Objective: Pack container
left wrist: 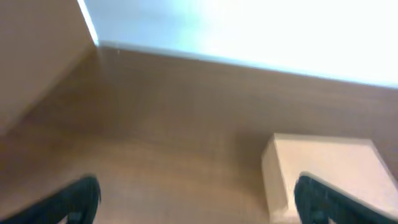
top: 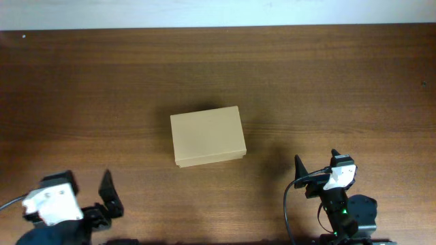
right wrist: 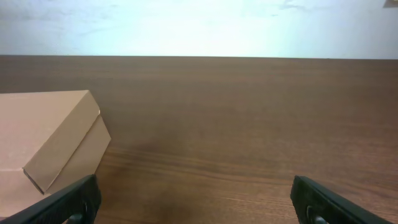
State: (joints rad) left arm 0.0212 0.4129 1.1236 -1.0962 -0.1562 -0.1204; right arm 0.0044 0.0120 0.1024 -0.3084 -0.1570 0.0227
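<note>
shut container (top: 207, 136) lies well apart from left fingers (top: 109, 194) and right fingers (top: 298, 171), both pairs spread wide

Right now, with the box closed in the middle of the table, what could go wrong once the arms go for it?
The container lies shut and loose on the smooth table; prying its flap from one side could slide or spin it rather than open it. It sits slightly skewed, so a square approach by the open right end effector may clip a corner. The open left end effector heading for the same box might collide with the right.
</note>
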